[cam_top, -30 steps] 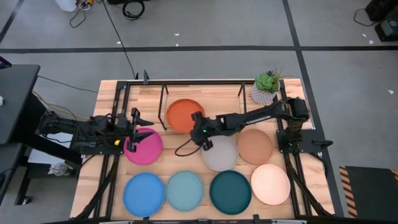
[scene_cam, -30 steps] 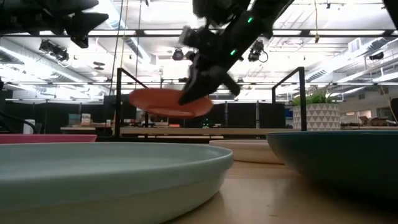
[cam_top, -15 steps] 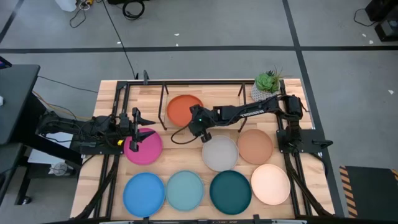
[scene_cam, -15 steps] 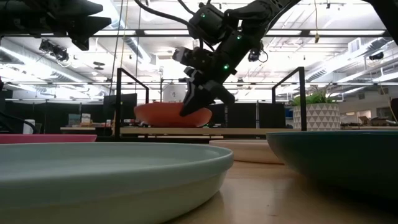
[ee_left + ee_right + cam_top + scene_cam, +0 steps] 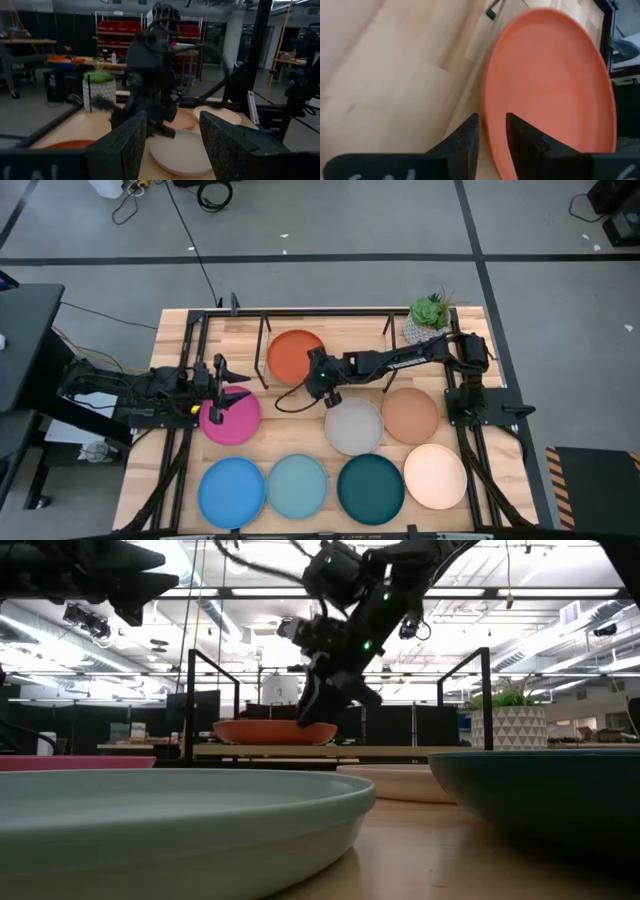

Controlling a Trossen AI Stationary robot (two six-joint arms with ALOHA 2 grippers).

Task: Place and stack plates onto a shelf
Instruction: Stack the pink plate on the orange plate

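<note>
1. Resting flat on the shelf (image 5: 372, 312) board: orange plate (image 5: 297, 356), right end effector's fingers parted around its 4 o'clock rim.
2. Hovering above magenta plate (image 5: 231, 417): left end effector (image 5: 226, 386), fingers parted, empty.
3. Remaining six plates lie on the worktop (image 5: 170, 344).

Potted plant (image 5: 430, 319) w/ green spiky leaves in white patterned pot, far right corner of wooden table (image 5: 170, 340). Black cable (image 5: 190, 240) runs across grey floor (image 5: 330, 220) beyond table, w/ dark tape lines. Red storage bins (image 5: 122, 26) on rack in room behind.
</note>
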